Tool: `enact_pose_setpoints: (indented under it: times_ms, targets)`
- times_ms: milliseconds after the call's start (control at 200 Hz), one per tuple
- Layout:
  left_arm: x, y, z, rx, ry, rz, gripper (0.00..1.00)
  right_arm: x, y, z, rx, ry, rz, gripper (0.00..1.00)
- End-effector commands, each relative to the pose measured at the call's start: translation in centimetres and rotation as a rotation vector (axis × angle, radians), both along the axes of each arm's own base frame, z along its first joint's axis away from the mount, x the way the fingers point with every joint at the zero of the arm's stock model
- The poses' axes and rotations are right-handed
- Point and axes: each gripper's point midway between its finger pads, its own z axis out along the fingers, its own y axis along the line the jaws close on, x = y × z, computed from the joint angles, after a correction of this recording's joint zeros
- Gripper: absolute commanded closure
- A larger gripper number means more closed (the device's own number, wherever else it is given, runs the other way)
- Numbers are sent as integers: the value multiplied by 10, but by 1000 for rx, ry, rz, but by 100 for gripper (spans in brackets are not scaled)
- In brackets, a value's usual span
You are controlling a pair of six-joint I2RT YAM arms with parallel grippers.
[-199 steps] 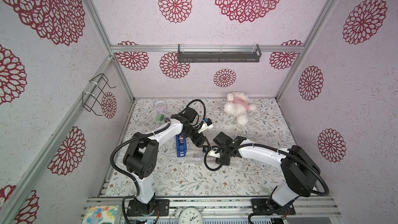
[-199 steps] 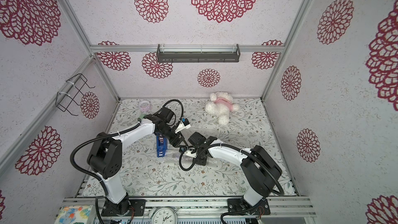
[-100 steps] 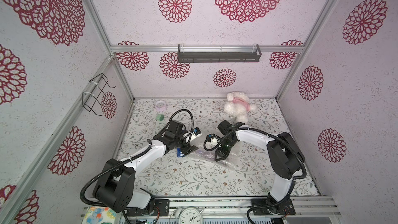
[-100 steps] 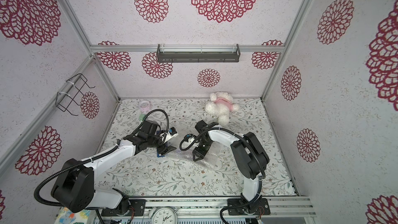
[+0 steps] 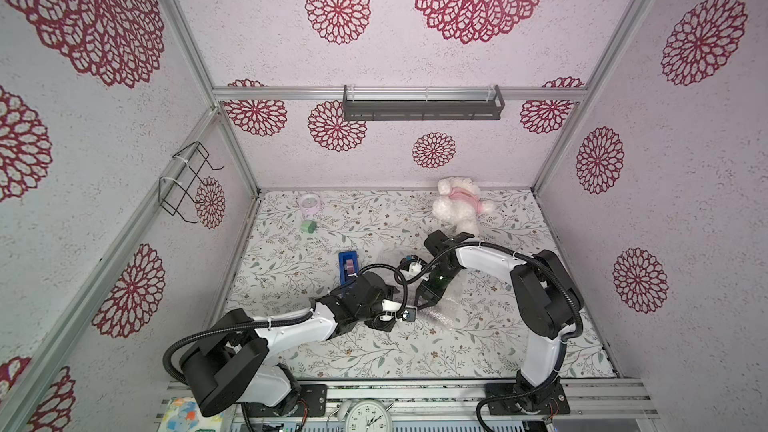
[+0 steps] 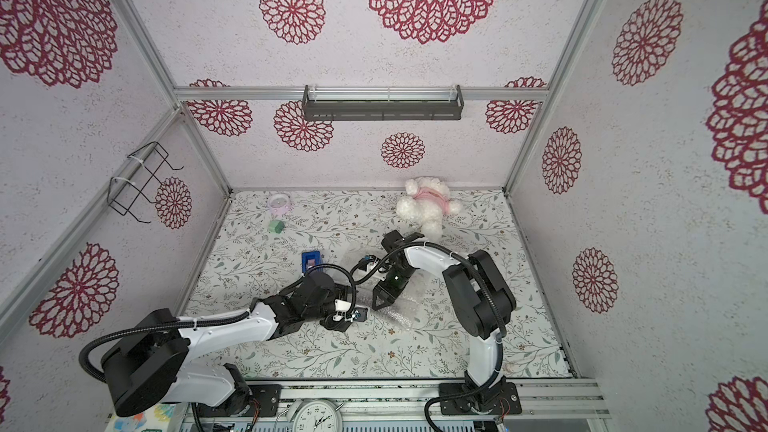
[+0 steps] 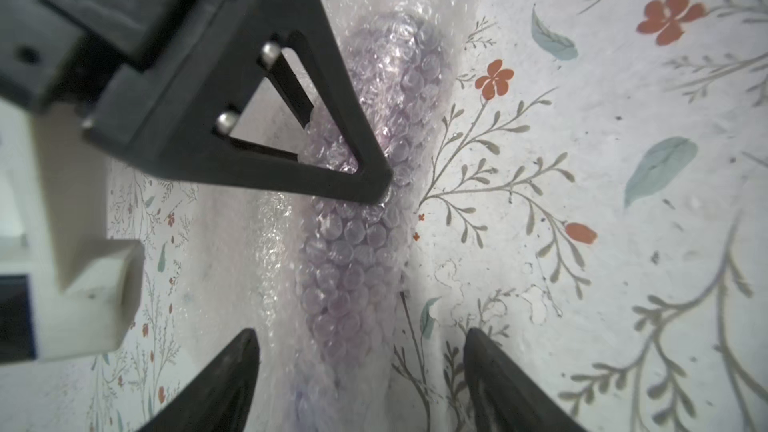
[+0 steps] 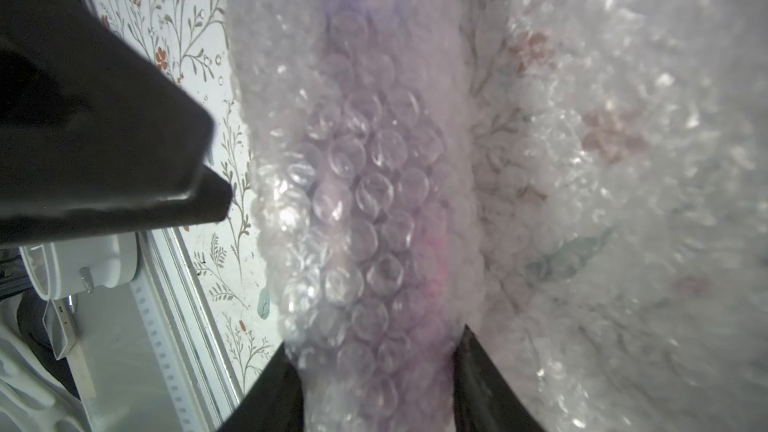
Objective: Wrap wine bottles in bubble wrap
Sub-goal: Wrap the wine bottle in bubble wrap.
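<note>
bottle (image 7: 353, 243) lying flat in wrap (image 8: 623, 160), long axis running from left gripper (image 7: 359, 332) to right gripper (image 8: 376, 342), neck end hidden, right fingers clamping it, left fingers gaping open

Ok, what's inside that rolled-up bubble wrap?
A purple bottle shows dimly through the bubble wrap; its cap, label and neck are blurred out by the bubbles.

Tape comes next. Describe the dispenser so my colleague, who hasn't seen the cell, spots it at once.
On the floral table, follow the left arm out to its black wrist. The tape dispenser sits just beyond it, left of the bubble wrap. It is the only bright blue thing; its neighbours farther back are a green cube and a pale pink cup.
</note>
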Motion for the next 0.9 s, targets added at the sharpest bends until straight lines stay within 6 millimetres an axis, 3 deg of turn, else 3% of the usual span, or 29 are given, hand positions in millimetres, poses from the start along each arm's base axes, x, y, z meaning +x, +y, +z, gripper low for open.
enact_pose_setpoints:
  times_ms: [0,230,485,656,746,896]
  targets:
    - [19,-17,7,16,-118,-50,21,-29,-16,-24,-109,128,17,61]
    - [26,-33,-15,63,-108,-102,23,-23,-19,-23,-123,91,16,57]
    - [8,-29,-36,110,50,-112,41,-6,-24,-13,-121,-55,8,43]
    - [-3,-28,-38,135,155,-107,53,10,-27,11,-51,-161,-40,32]
    - [-8,-28,-40,140,193,-106,54,19,-31,29,0,-223,-79,23]
    - [-15,-33,-36,128,273,-100,54,31,-45,60,72,-324,-162,21]
